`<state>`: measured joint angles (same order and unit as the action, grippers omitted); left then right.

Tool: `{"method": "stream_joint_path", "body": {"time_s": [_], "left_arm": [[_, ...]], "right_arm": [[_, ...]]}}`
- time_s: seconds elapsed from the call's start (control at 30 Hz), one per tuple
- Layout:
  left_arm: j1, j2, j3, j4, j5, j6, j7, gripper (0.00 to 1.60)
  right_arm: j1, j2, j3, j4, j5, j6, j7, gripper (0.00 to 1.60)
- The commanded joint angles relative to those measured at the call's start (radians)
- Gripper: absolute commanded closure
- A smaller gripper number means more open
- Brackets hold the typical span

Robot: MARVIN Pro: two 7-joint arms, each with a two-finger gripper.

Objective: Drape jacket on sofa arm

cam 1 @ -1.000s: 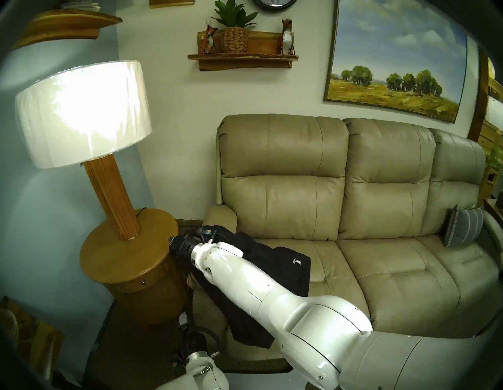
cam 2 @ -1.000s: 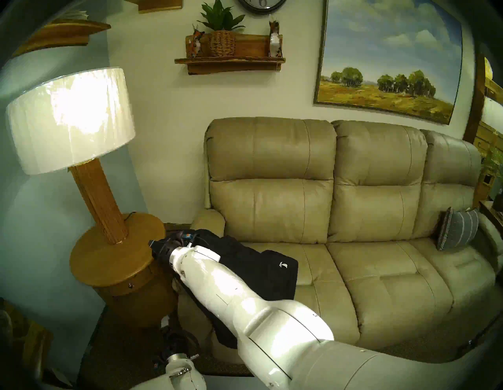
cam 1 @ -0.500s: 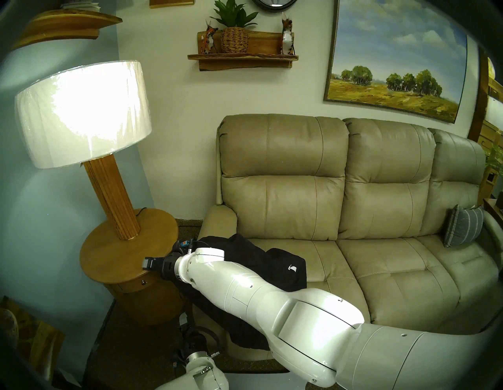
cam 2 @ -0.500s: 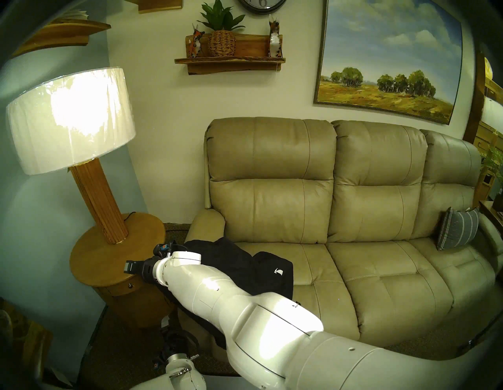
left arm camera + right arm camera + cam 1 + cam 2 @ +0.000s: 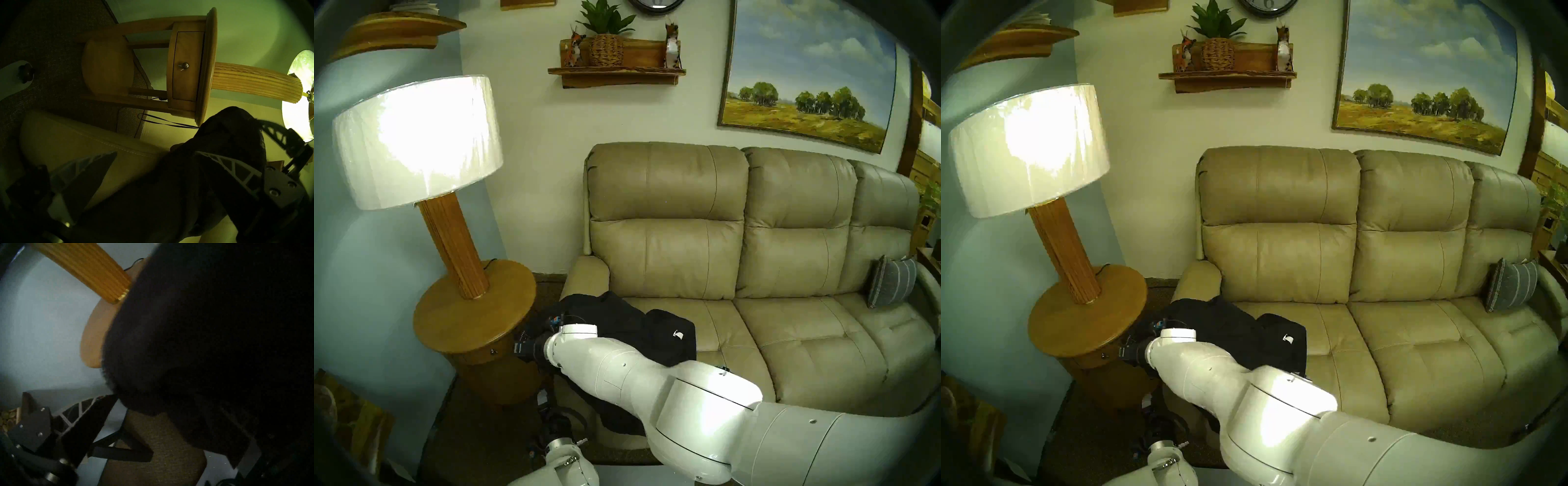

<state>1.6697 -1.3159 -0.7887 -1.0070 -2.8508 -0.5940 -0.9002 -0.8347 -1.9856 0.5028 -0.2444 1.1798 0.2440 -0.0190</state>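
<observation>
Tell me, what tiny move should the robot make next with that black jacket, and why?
Probably the right gripper should draw the jacket a little further toward the side table. It lies across the sofa arm, but a good part, white tag included, rests on the seat cushion.

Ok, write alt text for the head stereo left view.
A black jacket lies over the beige sofa arm and the nearest seat, with the robot's white right arm reaching across it. A lit lamp stands on a round wooden side table alongside.
</observation>
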Motion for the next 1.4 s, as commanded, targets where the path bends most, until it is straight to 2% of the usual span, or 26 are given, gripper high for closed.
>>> {"method": "stream_joint_path", "body": {"time_s": [0.0,0.1,0.4,0.53,0.77,0.97,1.07,1.13,1.17,1.23,1.27,1.3,1.33,1.37], "left_arm": [[0.003,-0.003,-0.003,-0.009,0.002,0.001,-0.013,0.00],[0.002,-0.003,-0.003,-0.007,0.002,0.001,-0.009,0.00],[0.001,-0.004,-0.003,-0.006,0.004,0.001,-0.006,0.00],[0.002,-0.004,-0.004,-0.006,0.005,0.001,-0.007,0.00],[0.000,-0.004,-0.004,-0.004,0.005,0.001,-0.003,0.00],[0.000,-0.004,-0.004,-0.003,0.006,0.001,-0.001,0.00],[0.000,-0.004,-0.004,-0.003,0.007,0.001,0.000,0.00],[0.000,-0.004,-0.004,-0.003,0.007,0.001,0.001,0.00],[-0.001,-0.005,-0.004,-0.002,0.007,0.001,0.001,0.00],[-0.001,-0.005,-0.004,-0.002,0.007,0.001,0.002,0.00],[-0.001,-0.005,-0.004,-0.002,0.007,0.001,0.002,0.00],[-0.001,-0.005,-0.004,-0.002,0.007,0.001,0.003,0.00],[-0.001,-0.005,-0.005,-0.002,0.007,0.001,0.003,0.00],[-0.001,-0.005,-0.005,-0.002,0.008,0.001,0.003,0.00]], "right_arm": [[0.056,0.062,0.080,-0.014,0.055,-0.071,0.024,0.00],[0.070,0.100,0.152,-0.038,0.120,-0.035,0.072,0.00],[0.061,0.192,0.251,-0.090,0.210,0.007,0.160,0.00],[0.040,0.226,0.262,-0.110,0.216,0.049,0.166,0.00],[-0.001,0.257,0.267,-0.155,0.227,0.148,0.245,0.00],[-0.023,0.289,0.271,-0.183,0.231,0.185,0.288,0.00],[-0.027,0.342,0.285,-0.203,0.236,0.201,0.313,0.00],[-0.028,0.356,0.288,-0.207,0.236,0.205,0.319,0.00],[-0.026,0.392,0.291,-0.210,0.234,0.226,0.330,0.00],[-0.017,0.405,0.300,-0.198,0.230,0.221,0.327,0.00],[-0.013,0.439,0.306,-0.202,0.231,0.219,0.329,0.00],[0.000,0.454,0.341,-0.175,0.244,0.213,0.331,0.00],[0.001,0.445,0.355,-0.160,0.245,0.215,0.335,0.00],[-0.005,0.465,0.360,-0.162,0.247,0.216,0.340,0.00]]}}
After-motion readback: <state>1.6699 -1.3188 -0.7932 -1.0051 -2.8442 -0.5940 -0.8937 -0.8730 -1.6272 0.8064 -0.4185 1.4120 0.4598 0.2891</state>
